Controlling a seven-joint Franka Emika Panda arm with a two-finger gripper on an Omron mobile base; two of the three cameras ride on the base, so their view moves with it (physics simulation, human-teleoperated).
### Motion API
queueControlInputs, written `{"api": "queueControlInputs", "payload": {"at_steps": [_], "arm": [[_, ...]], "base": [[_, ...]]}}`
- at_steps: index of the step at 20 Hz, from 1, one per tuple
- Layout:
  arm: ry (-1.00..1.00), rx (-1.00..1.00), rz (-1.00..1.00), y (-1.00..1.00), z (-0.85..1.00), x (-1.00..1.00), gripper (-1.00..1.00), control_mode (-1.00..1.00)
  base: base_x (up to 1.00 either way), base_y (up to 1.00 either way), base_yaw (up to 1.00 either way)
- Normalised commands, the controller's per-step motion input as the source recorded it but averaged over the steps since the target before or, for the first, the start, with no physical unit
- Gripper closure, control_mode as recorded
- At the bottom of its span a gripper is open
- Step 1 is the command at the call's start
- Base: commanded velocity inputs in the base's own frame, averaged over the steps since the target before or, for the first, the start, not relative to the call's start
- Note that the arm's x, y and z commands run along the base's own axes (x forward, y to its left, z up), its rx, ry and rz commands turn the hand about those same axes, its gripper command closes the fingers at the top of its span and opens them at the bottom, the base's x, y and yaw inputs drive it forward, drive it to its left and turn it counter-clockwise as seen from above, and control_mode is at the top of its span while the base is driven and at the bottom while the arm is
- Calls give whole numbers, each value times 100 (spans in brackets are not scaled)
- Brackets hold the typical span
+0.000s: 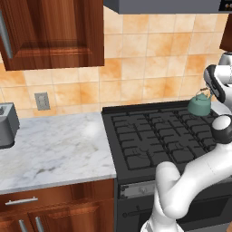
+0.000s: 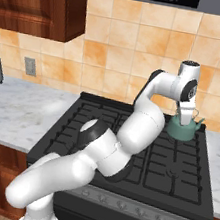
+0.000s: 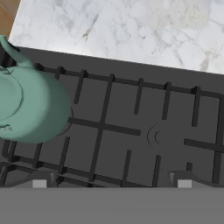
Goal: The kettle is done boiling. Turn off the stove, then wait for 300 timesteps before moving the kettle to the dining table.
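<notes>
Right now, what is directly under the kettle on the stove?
The kettle sits on the black grates of the stove, at a rear burner near the tiled wall. The burner beneath is covered by the kettle's body, so any flame there cannot be seen.

Kettle (image 2: pixel 182 129) sits on the stove's (image 1: pixel 149 136) far right grate, so that corner's blocked; left counter (image 1: pixel 54 149) is wide open apart from the toaster (image 1: pixel 7 124).

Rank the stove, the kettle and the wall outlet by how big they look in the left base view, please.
1. The stove, by far the largest.
2. The kettle, small at the stove's back right.
3. The wall outlet, slightly smaller than the kettle; the two are close, so this order is less sure.
</notes>
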Motion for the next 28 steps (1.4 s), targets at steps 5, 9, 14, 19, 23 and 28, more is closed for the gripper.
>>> {"api": "queueControlInputs", "payload": {"at_steps": [5, 9, 14, 19, 23, 28], "arm": [[1, 0, 0, 0, 0, 29, -100, -100], [0, 0, 0, 0, 0, 18, -100, -100], [0, 0, 0, 0, 0, 18, -100, -100], [0, 0, 0, -4, 0, 13, -100, -100], [0, 0, 0, -6, -1, 8, -100, -100], [0, 0, 0, -6, -2, 7, -100, -100]], "base": [[0, 0, 0], [0, 0, 0], [0, 0, 0], [0, 0, 0], [0, 0, 0], [0, 0, 0]]}}
